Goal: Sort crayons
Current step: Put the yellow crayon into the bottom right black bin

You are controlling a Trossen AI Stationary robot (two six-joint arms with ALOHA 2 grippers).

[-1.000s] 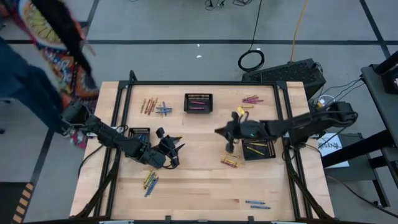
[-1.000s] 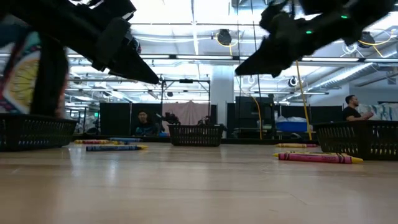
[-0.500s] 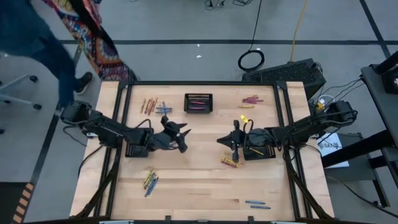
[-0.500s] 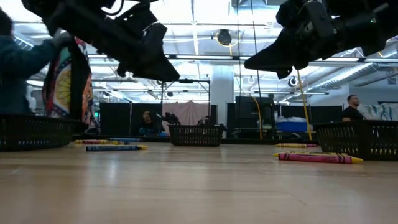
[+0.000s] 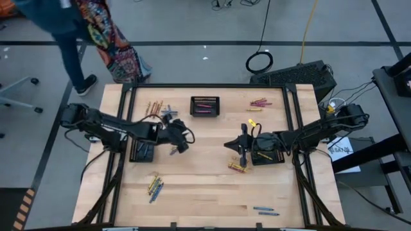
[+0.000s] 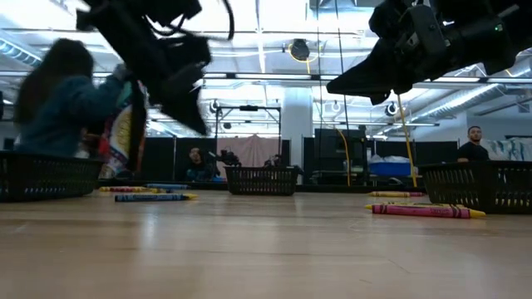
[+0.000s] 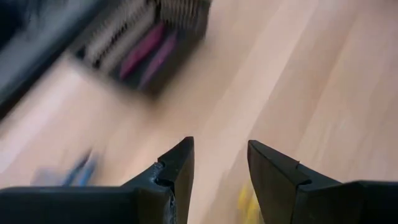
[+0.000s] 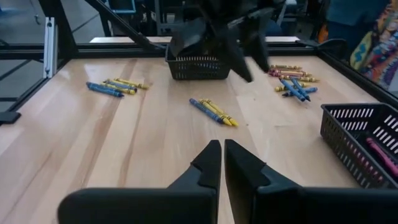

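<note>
Crayons lie flat on the wooden table in small groups: far left (image 5: pixel 157 109), far right (image 5: pixel 260 101), near left (image 5: pixel 154 186), near right (image 5: pixel 264 210), and a yellow-and-pink pair (image 5: pixel 237 167) by the right basket. My left gripper (image 5: pixel 178 142) hangs open and empty above the table's middle left; it also shows in its wrist view (image 7: pixel 221 158). My right gripper (image 5: pixel 228 145) is shut and empty above the table's middle right, above that pair; it also shows in its wrist view (image 8: pixel 222 155).
Three black mesh baskets stand on the table: far middle (image 5: pixel 204 106) with pink crayons inside, left (image 5: pixel 142 149) and right (image 5: pixel 266 154). A person in a patterned garment (image 5: pixel 109 38) walks past the table's far left corner. Bare wood lies in the near middle.
My left gripper has gone slightly down and toward the table's far edge, turning as it went. My right gripper has shifted a little toward the near edge, then kept still. The person has walked along the far left side.
</note>
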